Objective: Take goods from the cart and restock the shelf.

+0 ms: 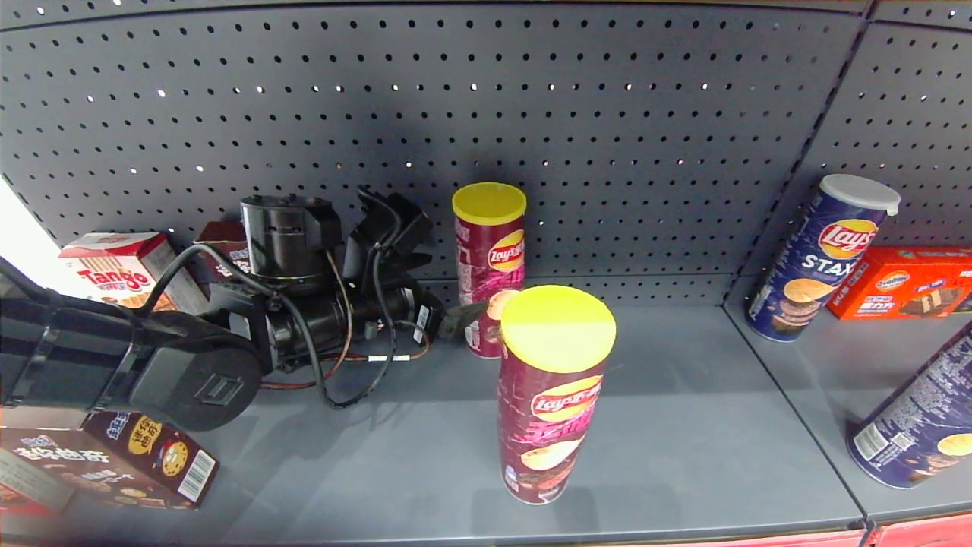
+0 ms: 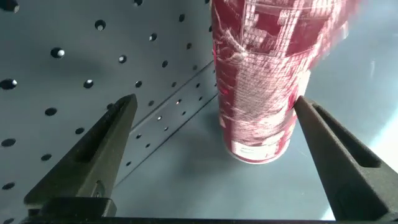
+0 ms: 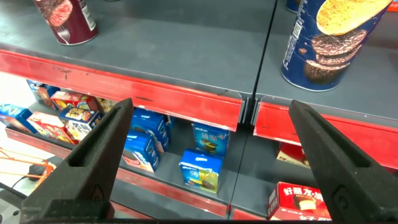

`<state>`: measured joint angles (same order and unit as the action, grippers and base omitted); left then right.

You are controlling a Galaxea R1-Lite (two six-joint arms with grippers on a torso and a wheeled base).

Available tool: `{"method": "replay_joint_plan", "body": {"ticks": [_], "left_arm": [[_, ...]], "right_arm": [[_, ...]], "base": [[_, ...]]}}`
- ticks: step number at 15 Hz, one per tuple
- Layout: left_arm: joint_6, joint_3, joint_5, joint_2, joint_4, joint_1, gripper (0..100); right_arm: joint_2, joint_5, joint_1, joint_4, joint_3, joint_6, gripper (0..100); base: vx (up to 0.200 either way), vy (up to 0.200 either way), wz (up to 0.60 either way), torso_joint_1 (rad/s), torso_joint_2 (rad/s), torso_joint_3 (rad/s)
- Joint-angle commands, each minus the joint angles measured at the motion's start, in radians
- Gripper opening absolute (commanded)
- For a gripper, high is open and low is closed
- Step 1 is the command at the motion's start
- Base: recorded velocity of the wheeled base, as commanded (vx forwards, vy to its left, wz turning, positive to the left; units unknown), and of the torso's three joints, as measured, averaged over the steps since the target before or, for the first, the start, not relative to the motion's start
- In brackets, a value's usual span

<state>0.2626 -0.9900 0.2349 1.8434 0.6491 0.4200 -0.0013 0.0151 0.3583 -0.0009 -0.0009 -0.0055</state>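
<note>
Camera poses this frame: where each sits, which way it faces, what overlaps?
Head: above the shelf, looking forward and down at its pegboard back; left arm lies across it, beside the rear maroon can.
Left wrist: behind the left gripper, looking between its open jaws at the rear maroon can's base.
Right wrist: behind the right gripper, jaws open, out front facing the shelf's red edge and blue boxes below.
Shared: head and left wrist, the rear maroon can; head and right wrist, the front maroon can and a blue can.

Rear maroon can (image 1: 490,251), front can (image 1: 553,403), upright
</note>
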Motion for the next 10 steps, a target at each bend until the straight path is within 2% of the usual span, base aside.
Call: {"method": "replay_joint_plan", "body": {"ticks": [1, 10], "left_arm": [[-0.002, 0.002, -0.016, -0.003, 0.0, 0.0, 100], [0.0, 0.021, -0.083, -0.004, 0.006, -0.007, 100]], "right_arm": [[0.001, 0.0, 0.001, -0.001, 0.001, -0.001, 100], [0.001, 0.0, 0.001, -0.001, 0.001, -0.001, 100]], "base": [[0.0, 0.0, 0.0, 0.0, 0.0, 0.0], [0.0, 0.0, 0.0, 0.0, 0.0, 0.0]]}}
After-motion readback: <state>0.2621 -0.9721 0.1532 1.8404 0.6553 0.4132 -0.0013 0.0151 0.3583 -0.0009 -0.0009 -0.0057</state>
